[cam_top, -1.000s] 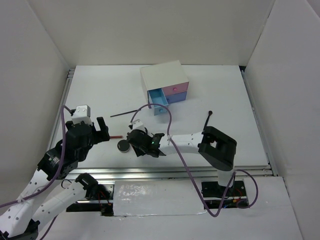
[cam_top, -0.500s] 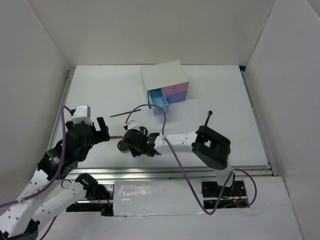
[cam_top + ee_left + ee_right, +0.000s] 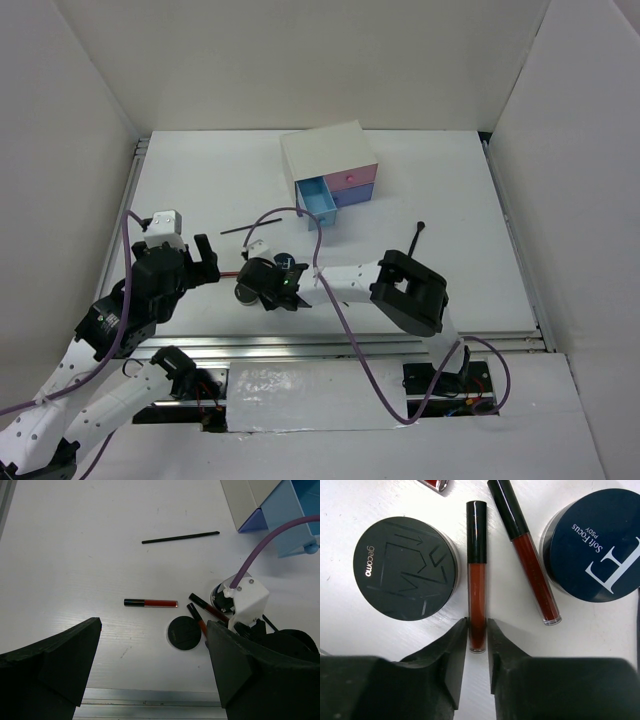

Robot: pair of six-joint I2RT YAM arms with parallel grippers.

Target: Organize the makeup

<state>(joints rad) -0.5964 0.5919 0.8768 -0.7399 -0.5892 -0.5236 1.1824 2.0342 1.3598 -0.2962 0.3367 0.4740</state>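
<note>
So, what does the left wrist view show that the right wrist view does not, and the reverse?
Only left wrist: the thin black stick, the open blue drawer, the wide-open left gripper. Only right wrist: white lettering on the round dark-blue compact, and the right gripper with fingers flanking the end of a red tube with black cap; contact unclear. Both: that tube, a second red tube and the round black compact.

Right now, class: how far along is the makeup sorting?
Done: only the blue drawer pulled open. In hand: the right gripper pinches one red lip gloss tube lying on the table. Left: the gecomo compact, the Soft Focus compact, the neighbouring gloss, the lone gloss, the thin black stick, the knob-ended stick.
</note>
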